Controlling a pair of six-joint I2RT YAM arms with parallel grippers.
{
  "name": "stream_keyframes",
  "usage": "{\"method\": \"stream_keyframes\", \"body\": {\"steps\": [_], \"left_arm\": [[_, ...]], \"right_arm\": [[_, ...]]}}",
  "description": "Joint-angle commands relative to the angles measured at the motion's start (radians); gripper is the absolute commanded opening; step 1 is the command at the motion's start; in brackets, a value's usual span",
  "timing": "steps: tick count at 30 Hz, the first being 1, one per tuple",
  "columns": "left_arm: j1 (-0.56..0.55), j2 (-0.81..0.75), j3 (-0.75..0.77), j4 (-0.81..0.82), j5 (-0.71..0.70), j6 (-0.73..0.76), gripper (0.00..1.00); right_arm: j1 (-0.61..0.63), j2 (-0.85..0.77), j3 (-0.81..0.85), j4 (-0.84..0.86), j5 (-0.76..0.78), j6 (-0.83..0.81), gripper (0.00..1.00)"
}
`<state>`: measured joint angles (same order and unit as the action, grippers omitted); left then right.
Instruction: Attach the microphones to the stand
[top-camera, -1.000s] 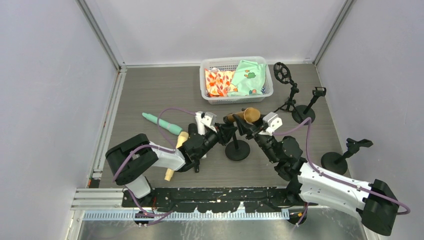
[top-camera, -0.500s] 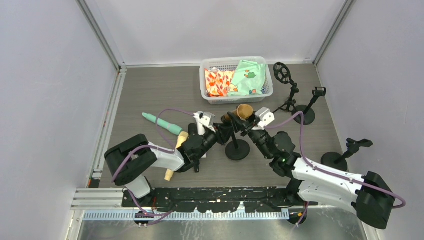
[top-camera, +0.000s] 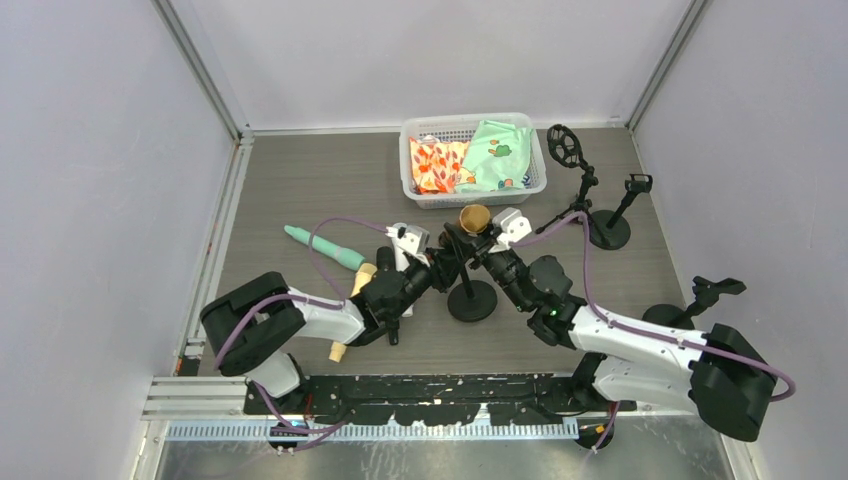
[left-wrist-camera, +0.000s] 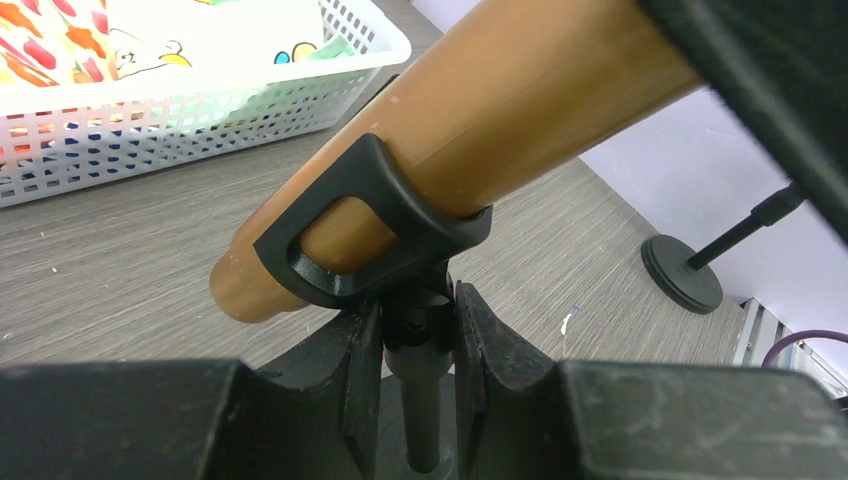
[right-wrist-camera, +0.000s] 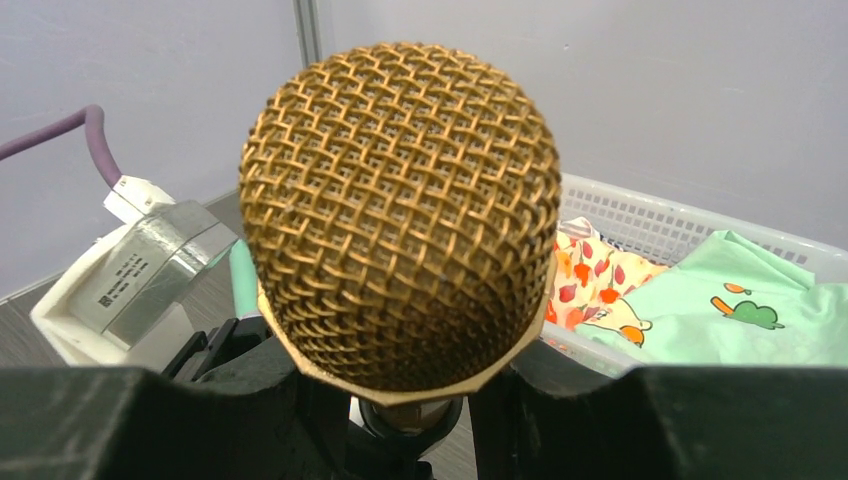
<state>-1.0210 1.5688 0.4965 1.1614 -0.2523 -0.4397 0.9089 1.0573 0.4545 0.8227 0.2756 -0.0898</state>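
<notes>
The brown-gold microphone (right-wrist-camera: 400, 215), woven mesh head, smooth barrel, sits in a black plastic clip (left-wrist-camera: 370, 215). The left gripper (left-wrist-camera: 420, 315) clamps the thin black post (left-wrist-camera: 423, 425) at the clip's 6 o'clock. The right gripper (right-wrist-camera: 405, 410) pinches the microphone's neck.

You've got a brown-gold mic (right-wrist-camera: 400, 215) with a woven gold mesh head, and the stand (left-wrist-camera: 372, 225) is plain black. There's also a mint green mic (top-camera: 325, 247) and a pale yellow mic (top-camera: 340, 347). The bench (top-camera: 300, 190) is grey wood grain. The white lattice basket (top-camera: 430, 198) has an orange-and-red print cloth (top-camera: 437, 163) and a mint cloth (top-camera: 495, 148) with little green and orange cartoons. The cables (top-camera: 340, 222) are purple.
</notes>
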Motion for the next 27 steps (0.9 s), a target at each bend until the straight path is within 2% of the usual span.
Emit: {"method": "stream_keyframes", "body": {"steps": [1,14,27], "left_arm": [[-0.039,-0.074,0.01,0.139,0.108,0.087,0.0],[-0.039,-0.099,-0.006,0.125,0.095,0.098,0.0],[-0.037,-0.11,-0.01,0.107,0.084,0.102,0.0]], "right_arm": [[0.002,0.144,-0.081,-0.39,0.014,0.07,0.01],[0.002,0.285,-0.118,-0.252,0.016,0.106,0.01],[0.002,0.336,-0.134,-0.221,0.013,0.126,0.01]]}}
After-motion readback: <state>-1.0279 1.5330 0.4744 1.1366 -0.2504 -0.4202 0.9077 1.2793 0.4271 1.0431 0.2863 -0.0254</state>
